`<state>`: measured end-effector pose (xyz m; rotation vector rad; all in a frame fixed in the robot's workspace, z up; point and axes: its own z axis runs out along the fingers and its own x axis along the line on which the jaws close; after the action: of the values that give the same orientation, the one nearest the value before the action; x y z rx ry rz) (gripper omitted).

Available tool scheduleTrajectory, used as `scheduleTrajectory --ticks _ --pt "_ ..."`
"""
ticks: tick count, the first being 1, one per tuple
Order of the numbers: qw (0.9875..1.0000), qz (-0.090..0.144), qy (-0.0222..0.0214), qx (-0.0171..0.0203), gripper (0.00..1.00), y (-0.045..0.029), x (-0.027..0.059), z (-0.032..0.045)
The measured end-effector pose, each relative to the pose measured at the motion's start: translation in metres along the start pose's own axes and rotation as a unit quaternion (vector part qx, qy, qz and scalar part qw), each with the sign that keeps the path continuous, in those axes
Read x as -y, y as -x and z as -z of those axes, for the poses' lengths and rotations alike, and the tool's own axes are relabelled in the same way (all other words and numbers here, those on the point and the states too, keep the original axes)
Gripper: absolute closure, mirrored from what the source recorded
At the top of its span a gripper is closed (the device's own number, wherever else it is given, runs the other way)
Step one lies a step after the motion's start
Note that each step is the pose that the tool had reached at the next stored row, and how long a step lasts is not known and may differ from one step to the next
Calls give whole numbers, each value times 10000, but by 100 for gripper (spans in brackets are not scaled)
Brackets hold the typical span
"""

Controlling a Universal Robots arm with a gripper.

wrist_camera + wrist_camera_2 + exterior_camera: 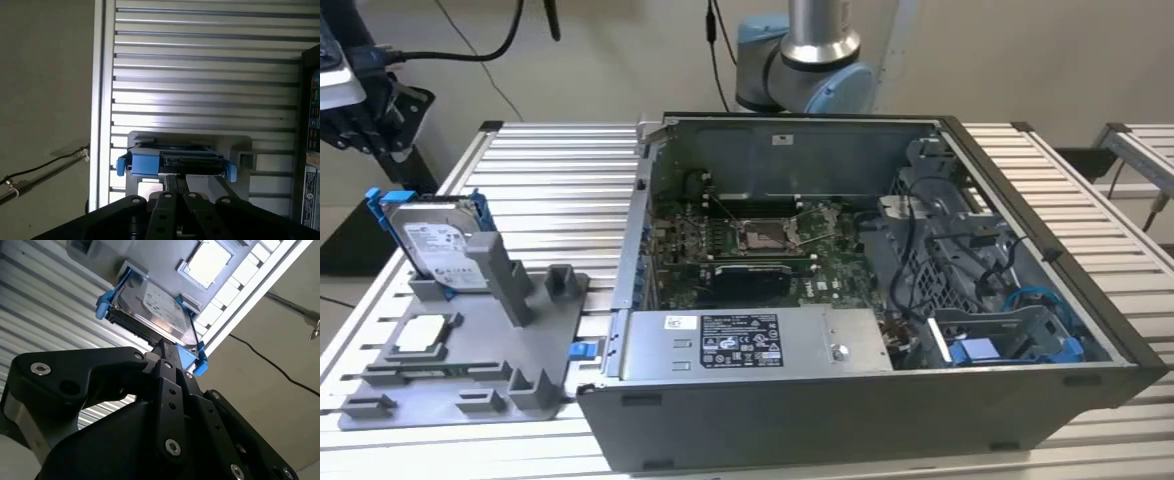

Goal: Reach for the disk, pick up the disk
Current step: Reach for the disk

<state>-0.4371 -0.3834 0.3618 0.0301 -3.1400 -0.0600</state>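
The disk (438, 245) stands on edge in a grey fixture (520, 345) on the slatted table, at the exterior view's left. It is silver-grey with a white label and a blue bracket around its edges. In the exterior view my black gripper (371, 125) hangs above the disk, further toward that view's left, and clear of it. Both wrist views look along the fingers at the disk (155, 307) (175, 161). The gripper (165, 346) (179, 177) has its fingers together, shut on nothing and apart from the disk.
A small flat silver chip (424, 335) lies on the same fixture beside the disk. An open computer case (854, 420) with a blue bay (987, 350) inside fills the table's middle and right. The table edge and a cable (45, 167) run close to the fixture.
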Motion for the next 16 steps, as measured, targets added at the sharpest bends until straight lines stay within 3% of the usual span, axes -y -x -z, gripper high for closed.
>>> scheduleTrajectory --ticks 9,16 --pt "10000 0 0 0 100 -144 -12 -18" --pt "10000 0 0 0 100 -164 -12 -21"
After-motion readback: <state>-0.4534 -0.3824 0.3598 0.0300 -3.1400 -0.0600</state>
